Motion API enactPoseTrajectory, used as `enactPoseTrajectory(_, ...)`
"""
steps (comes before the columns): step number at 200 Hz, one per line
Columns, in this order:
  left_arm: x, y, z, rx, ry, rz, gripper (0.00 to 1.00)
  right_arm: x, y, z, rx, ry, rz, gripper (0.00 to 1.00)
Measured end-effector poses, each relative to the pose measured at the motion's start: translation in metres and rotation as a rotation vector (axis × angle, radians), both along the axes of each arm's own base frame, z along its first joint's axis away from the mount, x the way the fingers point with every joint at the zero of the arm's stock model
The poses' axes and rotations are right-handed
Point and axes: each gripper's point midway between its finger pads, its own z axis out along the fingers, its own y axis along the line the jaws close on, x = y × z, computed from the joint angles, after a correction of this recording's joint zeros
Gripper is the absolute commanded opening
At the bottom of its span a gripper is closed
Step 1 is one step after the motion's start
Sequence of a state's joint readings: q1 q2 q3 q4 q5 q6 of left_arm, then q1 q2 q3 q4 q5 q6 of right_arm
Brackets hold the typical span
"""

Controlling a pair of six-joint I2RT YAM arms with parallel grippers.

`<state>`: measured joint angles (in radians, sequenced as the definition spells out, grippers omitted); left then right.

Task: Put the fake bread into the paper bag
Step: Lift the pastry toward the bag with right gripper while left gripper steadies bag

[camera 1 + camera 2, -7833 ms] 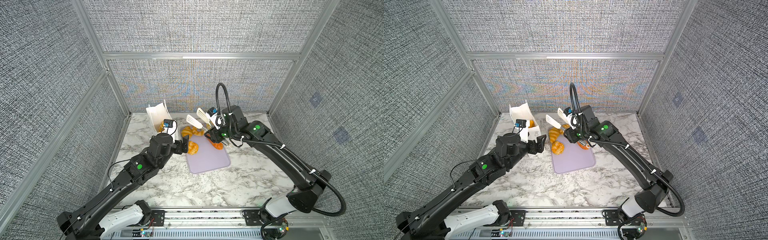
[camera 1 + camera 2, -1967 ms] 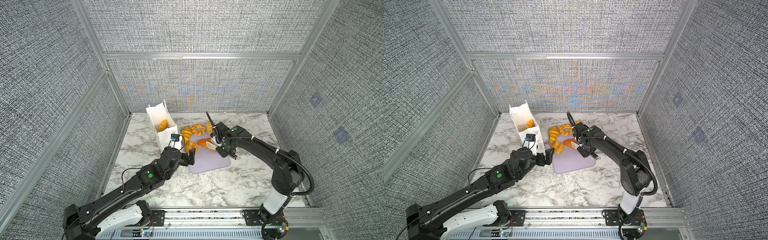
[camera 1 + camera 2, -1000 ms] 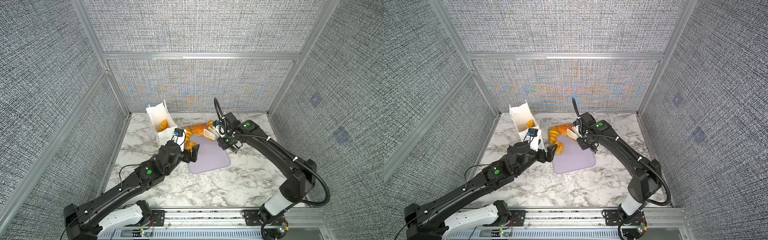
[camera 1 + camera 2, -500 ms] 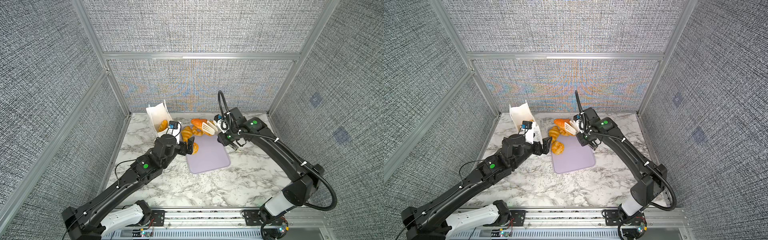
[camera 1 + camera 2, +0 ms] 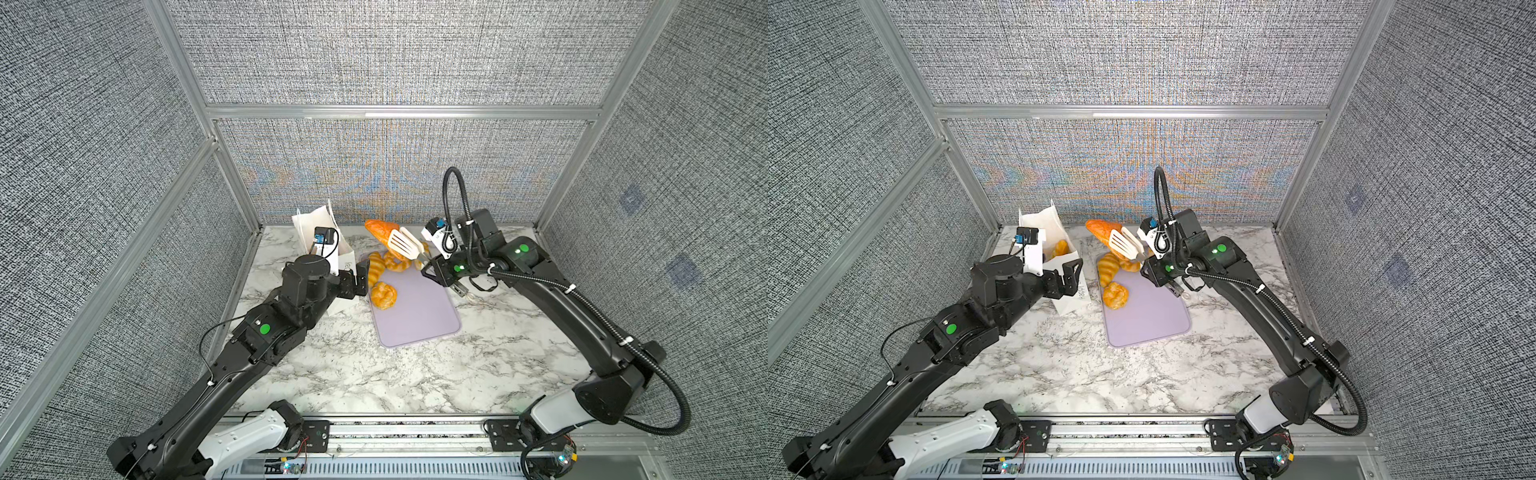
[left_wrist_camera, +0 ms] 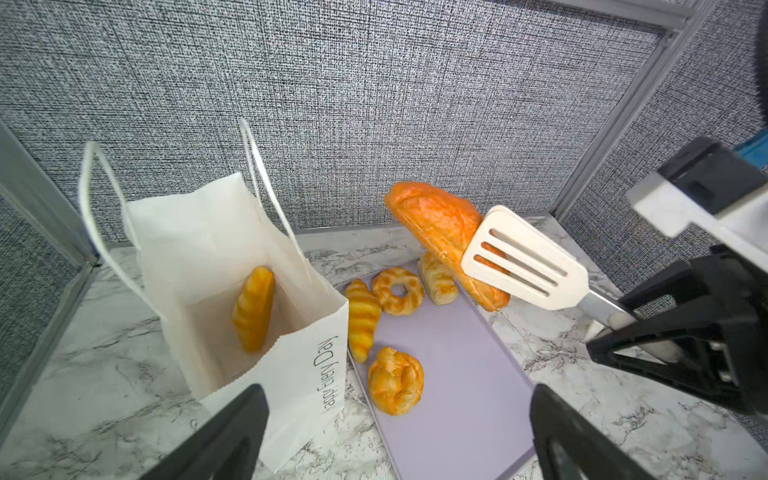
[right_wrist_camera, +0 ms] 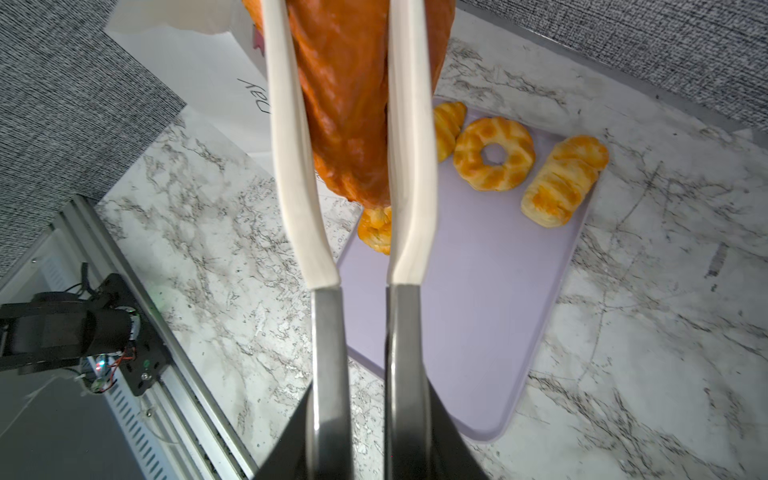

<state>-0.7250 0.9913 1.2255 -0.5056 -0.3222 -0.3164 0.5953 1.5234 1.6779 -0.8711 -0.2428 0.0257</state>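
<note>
Dark orange-brown elongated toy pastry pinched by its lower end in white slotted tongs, raised near tall white paper bag, not yet over its mouth. Right gripper clamped on tong handles; left gripper spread wide, empty. Could slip free, or catch bag's rim and topple it.

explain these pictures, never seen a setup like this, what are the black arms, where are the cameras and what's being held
Two robot arms work over a marble table. Both top views look down from overhead; the other two come from cameras on each arm's wrist. The right gripper is closed on tongs, which pinch an orange-brown toy bread in the air. The left gripper is open and empty, beside the white paper bag, which holds one striped roll. Four more pastries lie on the lavender tray.
</note>
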Motion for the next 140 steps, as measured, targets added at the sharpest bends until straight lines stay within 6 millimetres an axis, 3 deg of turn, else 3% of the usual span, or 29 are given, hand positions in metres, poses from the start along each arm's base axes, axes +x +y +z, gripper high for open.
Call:
enactPoseTrajectory(54, 0.001, 0.019, 0.009, 0.052, 0.012, 0.034, 1.0, -0.015, 0.031, 0.028, 0.114, -0.027, 0.086, 0.32)
enactPoseTrajectory(106, -0.005, 0.052, 0.019, 0.05, -0.017, 0.116, 0.99, -0.021, 0.057, 0.042, 0.206, -0.022, 0.138, 0.32)
enactPoseTrajectory(140, -0.005, 0.072, 0.012, 0.074, 0.001, 0.173, 1.0, -0.024, 0.082, 0.052, 0.273, -0.017, 0.194, 0.32)
